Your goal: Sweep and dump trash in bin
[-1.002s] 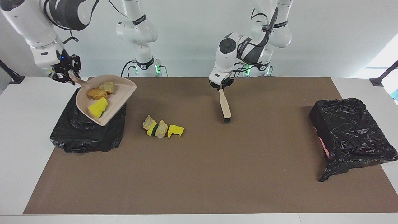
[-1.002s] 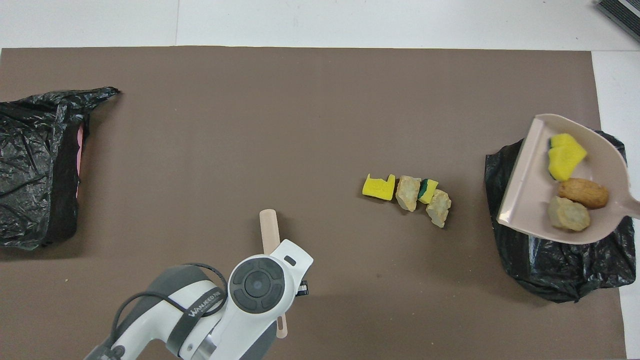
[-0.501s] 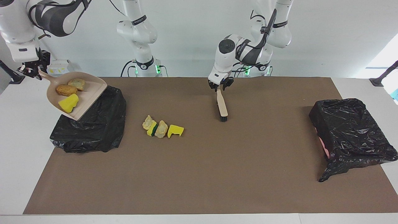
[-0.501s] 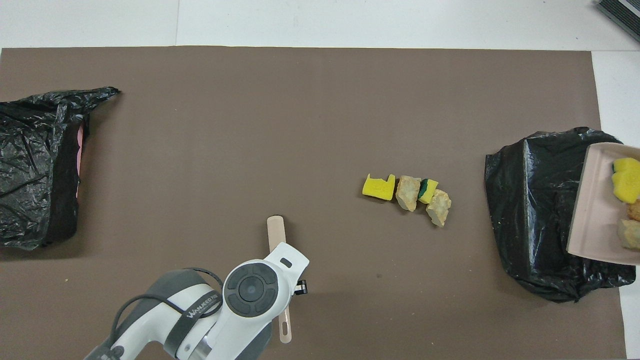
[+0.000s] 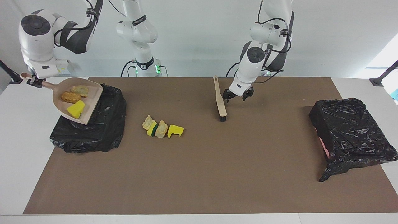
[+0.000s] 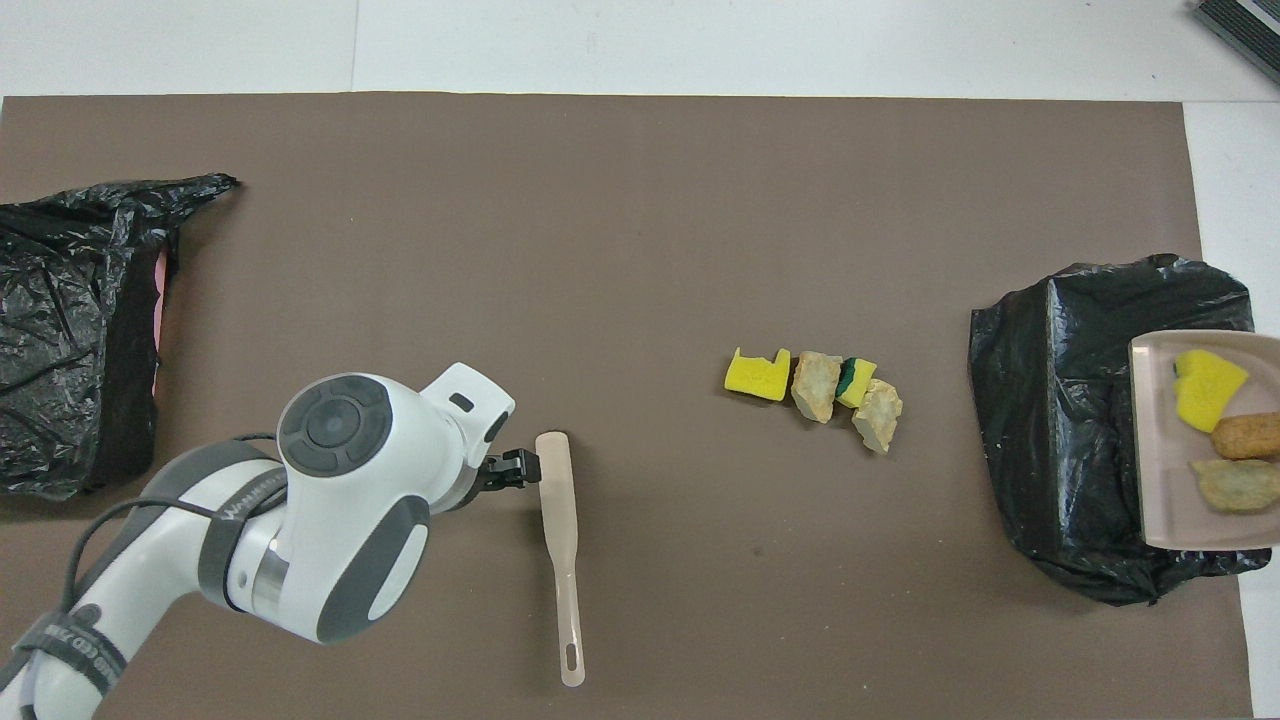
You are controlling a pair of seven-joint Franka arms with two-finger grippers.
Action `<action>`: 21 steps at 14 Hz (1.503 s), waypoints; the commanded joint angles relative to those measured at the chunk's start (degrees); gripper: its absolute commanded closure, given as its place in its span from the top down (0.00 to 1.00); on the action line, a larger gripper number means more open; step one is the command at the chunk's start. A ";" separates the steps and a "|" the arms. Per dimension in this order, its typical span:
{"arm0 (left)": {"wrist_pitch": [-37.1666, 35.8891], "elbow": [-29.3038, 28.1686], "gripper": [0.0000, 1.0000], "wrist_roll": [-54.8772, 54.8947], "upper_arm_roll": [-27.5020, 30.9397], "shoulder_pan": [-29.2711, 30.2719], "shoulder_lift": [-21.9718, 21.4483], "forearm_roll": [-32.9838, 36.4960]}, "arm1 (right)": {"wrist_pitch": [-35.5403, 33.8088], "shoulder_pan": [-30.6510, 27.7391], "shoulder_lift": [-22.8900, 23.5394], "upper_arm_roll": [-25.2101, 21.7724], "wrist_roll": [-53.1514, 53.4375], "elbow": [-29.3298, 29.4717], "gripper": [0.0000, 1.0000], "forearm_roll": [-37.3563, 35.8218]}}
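Lying flat on the brown mat at upper centre of the facing view, the beige black-bristled brush [image 5: 220, 101] sits just beside the left gripper [image 5: 238, 96], whose fingers stand apart and hold nothing. At upper left, the right gripper [image 5: 30, 80] is clamped on the handle of the beige plastic dustpan [image 5: 92, 101], tilted over a black-bagged bin [image 5: 102, 130] and carrying one sponge chunk and two brownish lumps. Two more sponge chunks [image 5: 162, 129] and two beige lumps lie in a row on the mat, left of centre.

We see a flat brown rectangular mat [image 5: 199, 174] covering most of a white table [image 5: 18, 140]. At the mat's edge toward the left arm's end sits a box draped in crumpled black plastic bag [image 5: 348, 130], with pink showing on its side that faces the mat's middle. 2 black slanted stands [image 5: 382, 76] [image 5: 14, 79] rest on the table, 1 at each end, near the robots.
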 commanded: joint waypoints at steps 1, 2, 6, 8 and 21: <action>-7.70 10.82 1.00 4.70 -0.43 4.88 6.00 0.28 | 1.13 2.42 -1.07 0.07 -1.73 -1.54 0.00 -6.48; -8.59 12.59 1.00 6.90 -0.43 6.64 6.62 0.28 | 1.13 3.04 -0.98 0.07 -1.73 -1.97 0.00 -7.20; -9.82 15.15 1.00 16.56 -0.34 14.02 6.10 0.45 | 0.17 6.03 -1.16 0.25 -2.26 -2.85 0.00 -13.78; -11.49 15.68 1.00 22.19 -0.17 17.89 4.35 0.45 | 0.08 6.21 -1.24 0.25 -2.52 -2.85 0.00 -14.33; -31.80 34.75 1.00 36.53 0.71 25.73 0.39 9.86 | -14.69 8.23 -7.30 1.21 -8.32 0.49 0.00 -13.37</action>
